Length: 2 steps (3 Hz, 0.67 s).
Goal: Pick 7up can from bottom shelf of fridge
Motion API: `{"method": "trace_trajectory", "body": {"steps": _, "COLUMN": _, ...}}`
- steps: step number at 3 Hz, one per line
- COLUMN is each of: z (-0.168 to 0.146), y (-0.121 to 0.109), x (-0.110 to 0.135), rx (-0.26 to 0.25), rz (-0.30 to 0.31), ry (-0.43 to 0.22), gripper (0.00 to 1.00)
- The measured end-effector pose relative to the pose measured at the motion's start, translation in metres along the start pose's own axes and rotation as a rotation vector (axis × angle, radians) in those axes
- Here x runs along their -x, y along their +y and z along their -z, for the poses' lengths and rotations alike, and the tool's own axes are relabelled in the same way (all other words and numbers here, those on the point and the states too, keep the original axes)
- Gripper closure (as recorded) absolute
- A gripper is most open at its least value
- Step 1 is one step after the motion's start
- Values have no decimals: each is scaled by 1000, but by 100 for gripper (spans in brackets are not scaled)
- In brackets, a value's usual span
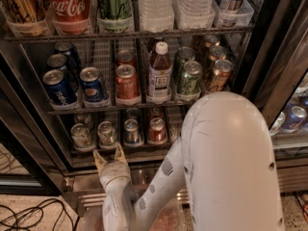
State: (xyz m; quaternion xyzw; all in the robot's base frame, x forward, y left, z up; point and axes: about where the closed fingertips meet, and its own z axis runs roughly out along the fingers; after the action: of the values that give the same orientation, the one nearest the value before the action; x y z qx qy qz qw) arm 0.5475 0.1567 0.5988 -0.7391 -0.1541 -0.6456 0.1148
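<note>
**Open claw at the bottom shelf's front edge**

The claw [109, 156] sits with its fingers apart and holding nothing, just before the front edge of the bottom shelf [150, 150] of the fridge [262, 64]. The 7up can [107, 133] stands upright near that edge, second from the left and just beyond the claw.

COUNT | gripper [108, 154]: 1, fingers spread, at bottom shelf [144, 151] edge | front-row cans [131, 131] there: 4 | middle rack [96, 109]: blue cans [58, 88] 4, red cans [126, 83] 2, green cans [190, 78] 2, bronze cans [219, 75] 3, bottle [160, 73] 1

The 7up can [107, 133] stands second from left on the bottom shelf [154, 149]; the gripper [109, 153] hangs just before it.
</note>
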Motion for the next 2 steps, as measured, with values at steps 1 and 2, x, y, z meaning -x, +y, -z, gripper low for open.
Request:
{"method": "trace_trajectory", "body": {"steps": 1, "z": -7, "y": 2, "x": 2, "rx": -8, "rz": 13, "ry": 12, "gripper": 22}}
{"method": "trace_trajectory", "body": {"steps": 2, "z": -14, "y": 3, "x": 3, "rx": -18, "rz": 28, "ry": 21, "gripper": 22}}
